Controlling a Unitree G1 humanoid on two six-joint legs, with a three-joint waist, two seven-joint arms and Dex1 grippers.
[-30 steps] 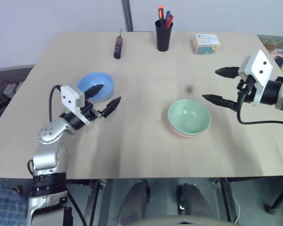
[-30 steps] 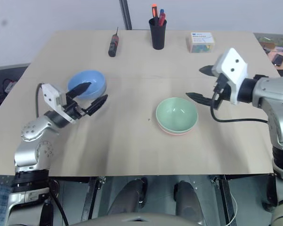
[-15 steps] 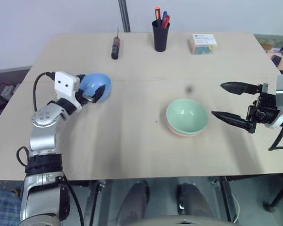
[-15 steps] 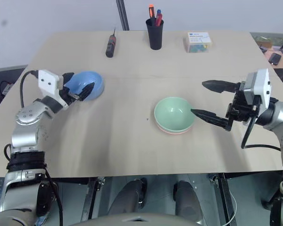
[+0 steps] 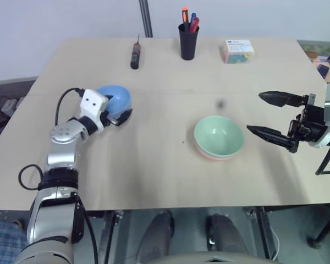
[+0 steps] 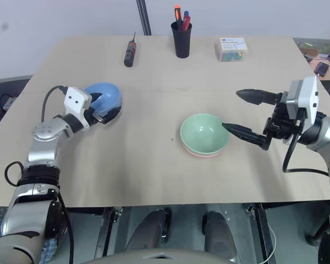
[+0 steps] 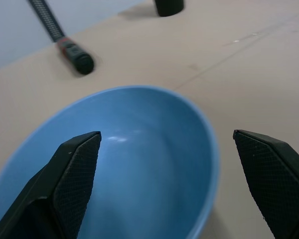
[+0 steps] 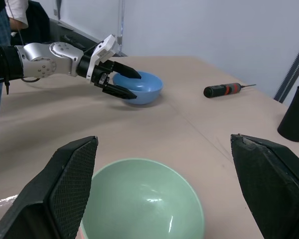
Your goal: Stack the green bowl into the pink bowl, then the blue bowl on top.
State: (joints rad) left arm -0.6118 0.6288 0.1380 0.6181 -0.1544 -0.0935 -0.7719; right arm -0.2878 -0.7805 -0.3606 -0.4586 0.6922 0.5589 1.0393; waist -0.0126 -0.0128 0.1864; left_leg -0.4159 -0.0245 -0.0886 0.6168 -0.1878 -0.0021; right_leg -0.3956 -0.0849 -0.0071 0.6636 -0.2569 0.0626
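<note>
Left pincer [image 6: 100, 111]: mine, spread around the blue bowl [image 6: 105, 96], left of frame.
Right pincer [image 6: 243, 114]: spread, empty, beside the green bowl [image 6: 204, 132].

Bright, even overhead light, soft faint shadows, and blurred close-up wrist views.

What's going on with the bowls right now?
Both grippers open, left gripper straddling blue bowl. Green bowl already sits in pink bowl. Nothing between.

A pale wooden tabletop [image 5: 154, 170] carries a blue bowl [image 5: 116, 98], a pink bowl [image 5: 212, 156], a screwdriver [image 5: 136, 53], a black pen cup [image 5: 188, 43] and a small box [image 5: 237, 50].
</note>
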